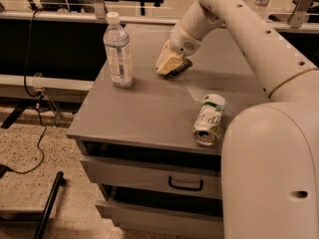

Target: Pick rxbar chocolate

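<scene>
The rxbar chocolate [180, 67] is a flat black bar lying near the back middle of the grey cabinet top [144, 113]. Its right end and front edge show from under the gripper. My gripper [166, 64] is tan and points down on the bar's left part, right at the cabinet top. The white arm reaches in from the upper right.
A clear water bottle [118, 49] stands left of the gripper. A green-and-white soda can [209, 119] lies on its side near the front right edge. The cabinet has drawers with a black handle [185, 184]. The robot's white body [271, 173] fills the right foreground.
</scene>
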